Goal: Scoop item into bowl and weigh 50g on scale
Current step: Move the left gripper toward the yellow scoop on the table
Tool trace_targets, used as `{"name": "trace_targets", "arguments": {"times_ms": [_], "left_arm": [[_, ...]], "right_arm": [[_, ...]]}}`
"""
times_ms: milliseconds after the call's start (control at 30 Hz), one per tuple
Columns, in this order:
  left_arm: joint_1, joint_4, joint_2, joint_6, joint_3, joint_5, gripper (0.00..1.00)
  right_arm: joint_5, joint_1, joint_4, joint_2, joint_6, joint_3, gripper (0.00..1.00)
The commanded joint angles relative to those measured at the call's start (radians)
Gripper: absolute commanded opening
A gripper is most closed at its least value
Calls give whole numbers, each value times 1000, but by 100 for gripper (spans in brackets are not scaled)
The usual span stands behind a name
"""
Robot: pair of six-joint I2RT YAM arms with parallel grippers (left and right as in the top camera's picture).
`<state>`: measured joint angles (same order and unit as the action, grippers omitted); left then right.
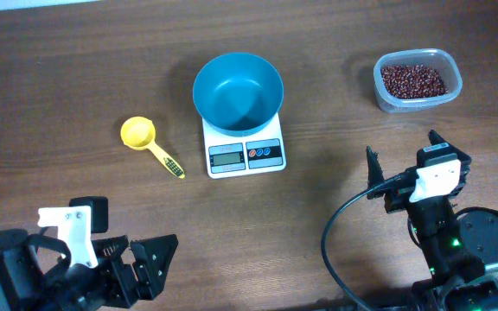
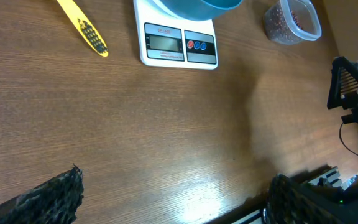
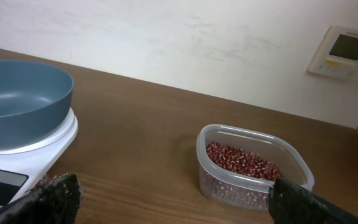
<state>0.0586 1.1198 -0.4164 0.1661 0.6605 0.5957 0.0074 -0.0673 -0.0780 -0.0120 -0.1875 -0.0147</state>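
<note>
Both claws are gaping wide and holding nothing, left claw [image 1: 141, 259] by the near left corner, right claw [image 1: 403, 154] over by the right edge. Beans [image 1: 413, 80] sit in the tub [image 1: 453, 79] up at the far right corner, and the bowl [image 1: 237, 91] is empty on the scale [image 1: 245, 155], middle of the worktop [image 1: 76, 52]. My guess is the scoop [image 1: 150, 145] gets grabbed first. It's out from the left claw toward the far edge, handle diagonal with its tip aimed at the near edge and the scale. Left arm's clearly nearer.

A plain office-like room: wooden table [image 1: 59, 69], white wall [image 3: 166, 37], wall-mounted control panel [image 3: 345, 51].
</note>
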Motion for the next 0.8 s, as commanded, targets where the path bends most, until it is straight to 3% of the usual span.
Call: {"name": "trace_targets", "arguments": {"times_ms": [0, 300, 567, 767], "left_arm": [[5, -14, -2, 5, 18, 11, 99], [5, 8, -89, 80, 51, -181, 99], [5, 174, -468, 80, 375, -373, 97], [5, 243, -573, 96, 515, -387, 99]], "right_arm": [[5, -10, -3, -1, 1, 9, 99], [5, -10, -3, -1, 1, 9, 99], [5, -10, -3, -1, 1, 9, 99], [5, -10, -3, -1, 1, 9, 99]]}}
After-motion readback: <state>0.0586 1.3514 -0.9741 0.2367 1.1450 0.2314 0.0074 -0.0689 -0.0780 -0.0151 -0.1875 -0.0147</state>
